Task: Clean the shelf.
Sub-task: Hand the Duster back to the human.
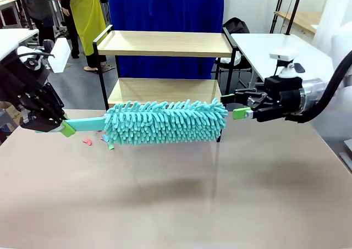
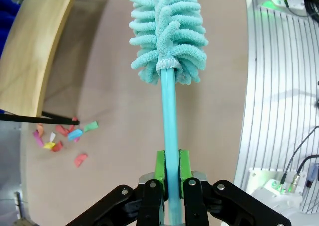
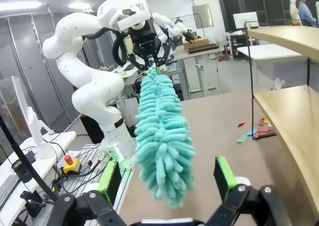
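The shelf (image 1: 165, 43) stands at the table's far side, two light wood boards in a black frame; its lower board (image 3: 291, 113) runs along the right of the right wrist view. A fluffy teal duster (image 1: 165, 121) hangs level above the table, in front of the lower board. My left gripper (image 1: 61, 126) is shut on the duster's teal handle (image 2: 169, 111). At the duster's other end my right gripper (image 1: 235, 105) is open, its green pads (image 3: 225, 175) just short of the fluffy tip (image 3: 164, 151) without closing on it.
Small coloured paper scraps (image 1: 88, 142) lie on the brown table by the shelf's left front leg, also in the wrist views as scraps (image 2: 62, 136) and scraps (image 3: 256, 131). White tables stand behind left and right. The near half of the table (image 1: 176, 205) is bare.
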Controlling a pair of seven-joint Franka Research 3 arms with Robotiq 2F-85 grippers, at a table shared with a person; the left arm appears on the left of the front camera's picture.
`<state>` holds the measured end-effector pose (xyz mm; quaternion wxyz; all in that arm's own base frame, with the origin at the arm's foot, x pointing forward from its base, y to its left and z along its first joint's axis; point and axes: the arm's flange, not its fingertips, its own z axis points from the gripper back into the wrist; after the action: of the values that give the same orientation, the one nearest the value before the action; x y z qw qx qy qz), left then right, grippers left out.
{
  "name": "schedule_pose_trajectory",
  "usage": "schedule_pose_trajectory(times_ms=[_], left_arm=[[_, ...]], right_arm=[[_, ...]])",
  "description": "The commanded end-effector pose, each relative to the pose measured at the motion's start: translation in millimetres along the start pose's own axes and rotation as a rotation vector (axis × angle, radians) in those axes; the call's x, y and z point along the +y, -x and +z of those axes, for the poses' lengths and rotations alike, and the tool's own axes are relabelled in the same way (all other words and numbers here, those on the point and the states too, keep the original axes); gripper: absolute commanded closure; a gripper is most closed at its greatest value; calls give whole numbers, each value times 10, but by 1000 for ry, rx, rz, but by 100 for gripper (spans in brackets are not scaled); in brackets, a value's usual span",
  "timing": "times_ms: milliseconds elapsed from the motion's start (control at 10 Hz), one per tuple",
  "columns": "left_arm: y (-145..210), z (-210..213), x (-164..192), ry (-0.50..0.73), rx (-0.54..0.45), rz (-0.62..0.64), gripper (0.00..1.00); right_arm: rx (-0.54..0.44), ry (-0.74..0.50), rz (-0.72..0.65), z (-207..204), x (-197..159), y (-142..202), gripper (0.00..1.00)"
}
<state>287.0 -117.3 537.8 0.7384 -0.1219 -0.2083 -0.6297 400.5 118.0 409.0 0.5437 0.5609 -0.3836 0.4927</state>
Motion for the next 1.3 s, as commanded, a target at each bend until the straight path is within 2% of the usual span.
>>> schedule_pose_trajectory(times_ms=[0, 500, 900, 1200], left_arm=[[-3, 29, -9, 8, -24, -9, 87], [-3, 29, -9, 8, -24, -9, 87], [-3, 29, -9, 8, -24, -9, 87], [-3, 29, -9, 8, -24, -9, 87]], right_arm=[[-38, 31, 51, -153, -107, 147, 0], [-100, 21, 100, -535, -147, 306, 0], [-143, -50, 56, -648, -181, 246, 0], [-124, -84, 54, -720, -211, 267, 0]])
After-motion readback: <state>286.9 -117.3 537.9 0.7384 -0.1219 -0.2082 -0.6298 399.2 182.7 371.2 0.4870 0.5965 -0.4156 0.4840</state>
